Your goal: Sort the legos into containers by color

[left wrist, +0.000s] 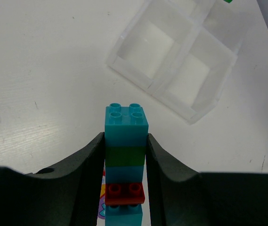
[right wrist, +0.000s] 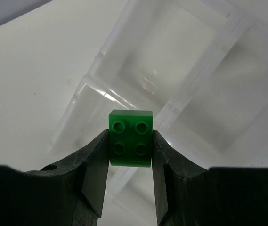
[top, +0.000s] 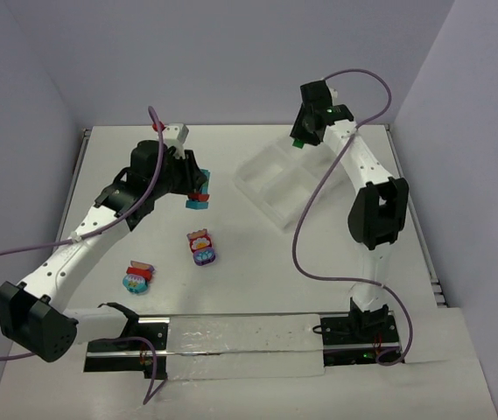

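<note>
In the overhead view, the left gripper point(top: 198, 187) was clamped on a tall stack of teal, green and red studded plastic bricks point(top: 201, 198). It held the stack, as far as we could judge, off the white table point(top: 257, 289) and left of the clear, translucent plastic tray of square compartments point(top: 259, 199). The right gripper point(top: 299, 140) pinched a single green square plastic brick point(top: 298, 143) by the tray's far corner. A pink-and-purple clump point(top: 201, 248) and a teal-and-red clump point(top: 137, 278) lay on the table, apart from each other.

From the left wrist, the left gripper point(left wrist: 125, 141) squeezed the stack point(left wrist: 125, 155) on its flat sides at the green and teal layers. The red plate and another teal brick sat nearer the palm, and the tray point(left wrist: 149, 84) lay ahead, well apart. We judged the stack light and rigid, but its joints hold by stud friction only. A sideways knock could snap it, so a hold across the flat sides near the middle suited it.

From the right wrist, the right gripper point(right wrist: 130, 146) was closed on the green brick point(right wrist: 131, 138) by two opposite smooth walls, studs facing the camera. It hung over a dividing wall of the tray point(right wrist: 101, 89). We judged the brick light, hard and somewhat slippery, so a square grip on parallel faces was the safe one.
</note>
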{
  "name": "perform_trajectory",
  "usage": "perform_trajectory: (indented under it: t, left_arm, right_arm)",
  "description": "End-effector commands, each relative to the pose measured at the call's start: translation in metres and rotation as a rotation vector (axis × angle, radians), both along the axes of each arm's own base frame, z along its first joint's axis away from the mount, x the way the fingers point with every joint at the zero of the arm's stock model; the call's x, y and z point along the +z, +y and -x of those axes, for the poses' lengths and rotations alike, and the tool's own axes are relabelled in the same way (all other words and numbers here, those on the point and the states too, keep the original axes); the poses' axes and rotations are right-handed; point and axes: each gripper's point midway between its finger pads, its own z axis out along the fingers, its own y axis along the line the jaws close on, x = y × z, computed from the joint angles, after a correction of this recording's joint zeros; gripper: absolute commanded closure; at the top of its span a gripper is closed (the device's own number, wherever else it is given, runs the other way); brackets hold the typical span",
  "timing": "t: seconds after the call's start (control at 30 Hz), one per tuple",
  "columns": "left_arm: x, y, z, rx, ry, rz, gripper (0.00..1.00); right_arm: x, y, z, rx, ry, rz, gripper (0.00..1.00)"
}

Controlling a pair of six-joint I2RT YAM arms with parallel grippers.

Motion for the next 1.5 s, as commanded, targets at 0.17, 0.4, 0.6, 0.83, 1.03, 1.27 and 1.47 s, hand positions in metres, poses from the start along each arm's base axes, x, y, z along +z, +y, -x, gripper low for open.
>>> perform_trajectory:
  t: [0.17, 0.4, 0.6, 0.83, 1.03, 1.27, 1.47]
  left_arm:
    - [0.010, -0.010, -0.024, 0.030, -0.007, 0.021, 1.00]
    - [0.013, -0.018, -0.028, 0.014, -0.015, 0.050, 1.00]
    - [0.018, -0.015, -0.028, 0.033, -0.053, 0.073, 1.00]
    - [0.022, -0.012, -0.025, 0.017, -0.077, 0.059, 1.00]
    - [0.018, -0.009, -0.024, 0.027, -0.067, 0.037, 1.00]
    - [0.022, -0.011, -0.023, 0.005, -0.071, 0.034, 1.00]
    - [0.029, -0.017, -0.024, -0.017, -0.077, 0.053, 1.00]
  right_arm:
    - [-0.021, -0.031, -0.039, -0.150, -0.019, 0.043, 0.96]
    - [-0.037, -0.032, -0.062, -0.139, -0.035, 0.061, 0.90]
    - [-0.043, -0.031, -0.076, -0.136, -0.044, 0.076, 0.75]
    - [-0.046, -0.019, -0.092, -0.106, -0.072, -0.006, 0.34]
    - [-0.022, -0.018, -0.096, -0.108, -0.121, -0.023, 0.24]
    - [0.032, -0.016, -0.074, -0.067, -0.164, -0.086, 0.25]
    - [0.062, 0.021, -0.016, 0.074, -0.163, -0.094, 0.24]
